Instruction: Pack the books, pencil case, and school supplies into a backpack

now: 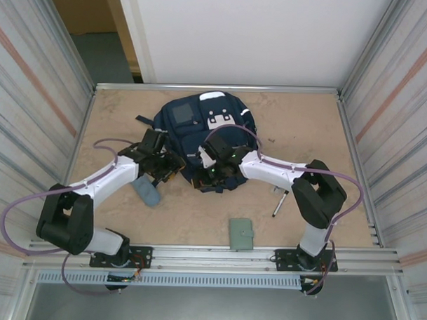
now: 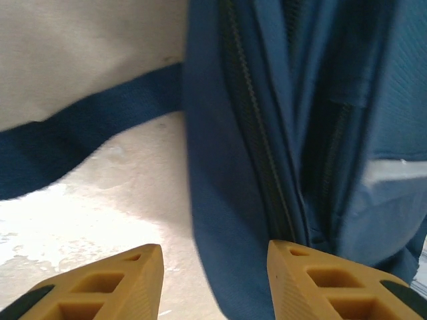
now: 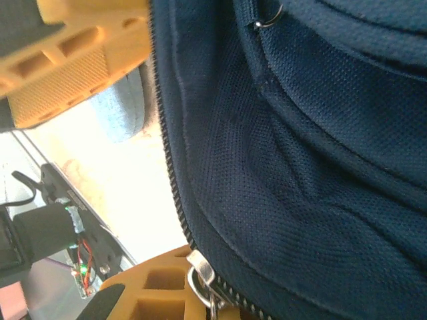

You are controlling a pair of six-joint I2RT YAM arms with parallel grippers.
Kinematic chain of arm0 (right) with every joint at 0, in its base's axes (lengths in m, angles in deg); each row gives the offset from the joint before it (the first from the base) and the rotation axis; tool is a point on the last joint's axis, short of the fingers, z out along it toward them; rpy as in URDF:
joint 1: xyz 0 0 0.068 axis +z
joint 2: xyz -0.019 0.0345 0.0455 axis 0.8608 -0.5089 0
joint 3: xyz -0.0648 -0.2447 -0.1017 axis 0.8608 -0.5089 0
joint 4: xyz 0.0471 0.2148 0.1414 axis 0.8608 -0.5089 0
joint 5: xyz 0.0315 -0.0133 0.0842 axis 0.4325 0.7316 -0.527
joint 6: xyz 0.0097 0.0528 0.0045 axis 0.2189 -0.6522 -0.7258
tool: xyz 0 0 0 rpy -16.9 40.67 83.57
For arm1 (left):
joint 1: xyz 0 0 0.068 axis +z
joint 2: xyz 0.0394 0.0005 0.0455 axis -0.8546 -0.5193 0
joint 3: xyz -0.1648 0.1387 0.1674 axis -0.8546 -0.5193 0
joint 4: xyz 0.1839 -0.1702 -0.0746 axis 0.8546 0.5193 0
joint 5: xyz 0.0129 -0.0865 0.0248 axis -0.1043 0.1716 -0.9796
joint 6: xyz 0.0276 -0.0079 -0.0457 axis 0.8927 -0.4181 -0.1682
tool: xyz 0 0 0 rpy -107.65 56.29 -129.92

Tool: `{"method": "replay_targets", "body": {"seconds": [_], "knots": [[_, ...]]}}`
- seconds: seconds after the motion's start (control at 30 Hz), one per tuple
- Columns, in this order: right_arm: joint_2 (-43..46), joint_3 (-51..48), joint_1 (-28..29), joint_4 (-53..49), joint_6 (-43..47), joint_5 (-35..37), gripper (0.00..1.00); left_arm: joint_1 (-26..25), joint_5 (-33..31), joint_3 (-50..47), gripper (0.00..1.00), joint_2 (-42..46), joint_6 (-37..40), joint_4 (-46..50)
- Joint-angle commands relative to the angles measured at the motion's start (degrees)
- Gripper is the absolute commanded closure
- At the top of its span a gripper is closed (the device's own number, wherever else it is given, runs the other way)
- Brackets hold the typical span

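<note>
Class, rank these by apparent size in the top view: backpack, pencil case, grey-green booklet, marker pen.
1. backpack
2. grey-green booklet and pencil case: unranked, since the left arm partly covers the case
3. marker pen

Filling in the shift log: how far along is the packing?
Done: the backpack zip looks opened. In hand: the right gripper pinches its zip edge; the left gripper hangs open beside it. Left: the pencil case, marker pen and grey-green booklet lie out on the table, unpacked.
</note>
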Motion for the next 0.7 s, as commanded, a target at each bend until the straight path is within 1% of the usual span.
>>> {"method": "replay_targets", "body": {"seconds": [0.0,0.1,0.2,0.3,0.4,0.53,0.6,0.63,0.67], "knots": [[-0.25,-1.06,0.98,2.91,-0.96,-2.68,1.00,-2.64,-5.56,0.71,0.55,3.14,-4.69,-2.00],[-0.17,-1.92,1.00,3.14,-1.55,-2.14,1.00,-4.70,-7.50,-2.30,0.55,5.92,-7.76,-2.21],[-0.01,-3.19,0.97,3.79,-1.53,-2.16,1.00,-5.76,-9.12,-5.59,0.55,7.49,-9.56,-5.23],[-0.36,-3.30,1.02,3.83,-1.98,-2.99,1.00,-6.30,-8.48,-6.26,0.54,6.70,-10.74,-6.91],[-0.01,-2.97,1.46,4.17,-1.62,-3.84,1.00,-8.68,-10.02,-5.55,0.55,3.89,-10.91,-8.47],[0.52,-2.71,1.55,3.61,-1.26,-3.73,1.00,-9.73,-7.51,-4.56,0.60,-1.24,-12.43,-10.22],[0.89,-2.81,1.87,3.34,-1.12,-4.04,1.00,-9.90,-7.94,-4.80,0.62,-2.29,-12.32,-11.62],[1.30,-3.12,2.06,2.91,-0.87,-3.63,1.00,-9.94,-7.91,-5.11,0.67,-2.80,-12.29,-12.62],[1.67,-3.47,2.16,2.55,-0.69,-3.00,1.00,-9.91,-7.93,-5.22,0.75,-3.08,-12.44,-13.52]]}}
